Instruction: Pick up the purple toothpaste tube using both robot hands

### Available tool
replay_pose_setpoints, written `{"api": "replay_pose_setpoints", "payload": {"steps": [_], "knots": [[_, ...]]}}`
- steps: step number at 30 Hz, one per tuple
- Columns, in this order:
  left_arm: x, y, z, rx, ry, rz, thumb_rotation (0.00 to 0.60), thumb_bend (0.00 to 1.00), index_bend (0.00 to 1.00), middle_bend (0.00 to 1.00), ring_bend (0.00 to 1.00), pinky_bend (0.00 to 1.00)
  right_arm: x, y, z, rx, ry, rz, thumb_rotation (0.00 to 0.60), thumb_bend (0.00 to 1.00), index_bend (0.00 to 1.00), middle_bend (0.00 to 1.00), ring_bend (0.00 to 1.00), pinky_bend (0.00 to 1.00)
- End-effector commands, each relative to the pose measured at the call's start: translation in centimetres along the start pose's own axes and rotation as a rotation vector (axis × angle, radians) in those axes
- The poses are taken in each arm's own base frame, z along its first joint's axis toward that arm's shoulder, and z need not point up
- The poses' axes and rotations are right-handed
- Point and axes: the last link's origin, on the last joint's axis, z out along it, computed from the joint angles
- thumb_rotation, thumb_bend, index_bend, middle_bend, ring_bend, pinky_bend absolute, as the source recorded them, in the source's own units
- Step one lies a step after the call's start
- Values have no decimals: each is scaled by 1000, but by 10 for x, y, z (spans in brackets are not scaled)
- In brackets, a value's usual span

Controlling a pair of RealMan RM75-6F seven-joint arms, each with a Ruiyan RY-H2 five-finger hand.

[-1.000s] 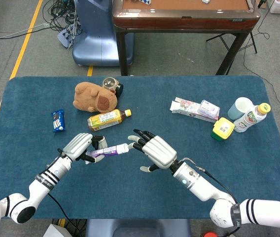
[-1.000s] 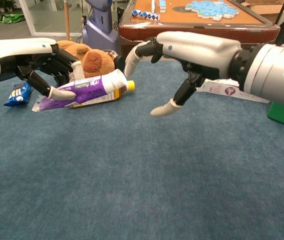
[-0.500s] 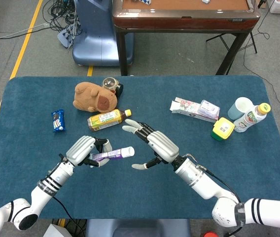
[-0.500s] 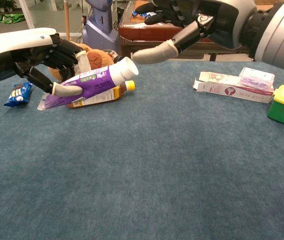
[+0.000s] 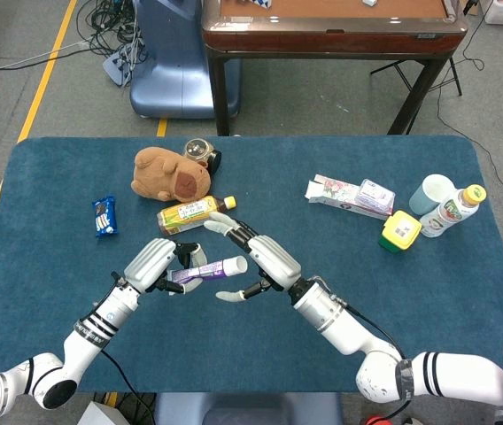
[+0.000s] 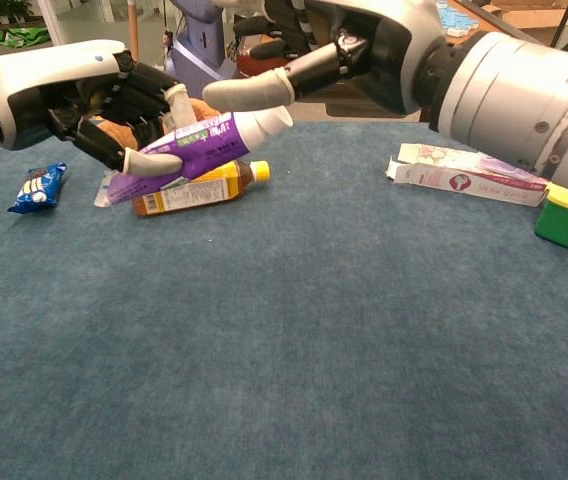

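The purple toothpaste tube (image 5: pixel 205 269) is off the blue table (image 5: pixel 393 310), tilted with its white cap to the right. My left hand (image 5: pixel 154 262) grips its flat tail end, fingers wrapped around it. In the chest view the tube (image 6: pixel 196 146) rises toward the right from the left hand (image 6: pixel 84 95). My right hand (image 5: pixel 265 260) is at the cap end with its fingers spread, one fingertip just above the cap and the others higher up. In the chest view the right hand (image 6: pixel 364 45) has a pale fingertip just over the cap; I cannot tell whether it touches.
A brown plush toy (image 5: pixel 170 174) and a lying tea bottle (image 5: pixel 194 212) sit just behind the hands. A blue snack pack (image 5: pixel 104 215) is at the left. At the right are a flat box (image 5: pixel 347 195), a green container (image 5: pixel 399 232), a cup (image 5: pixel 431 193) and a bottle (image 5: pixel 455 211).
The left hand has lifted the tube higher and carried it to the right. The right hand has moved left and up, its spread fingers now above the cap end.
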Motion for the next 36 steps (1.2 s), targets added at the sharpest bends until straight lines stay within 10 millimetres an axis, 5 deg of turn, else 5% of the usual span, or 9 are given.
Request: {"api": "replay_pose_setpoints", "payload": {"steps": [1,36], "knots": [[0,1,3,4,4,0,600,575,669,748,562,486,-3,2,6,-2,8,4,577,0,0,0,0,0],[1,9,17,13,31,-47,600,574,677,748,557,491,-24,5,29,44,54,212,573,0,0,0,0,0]]}}
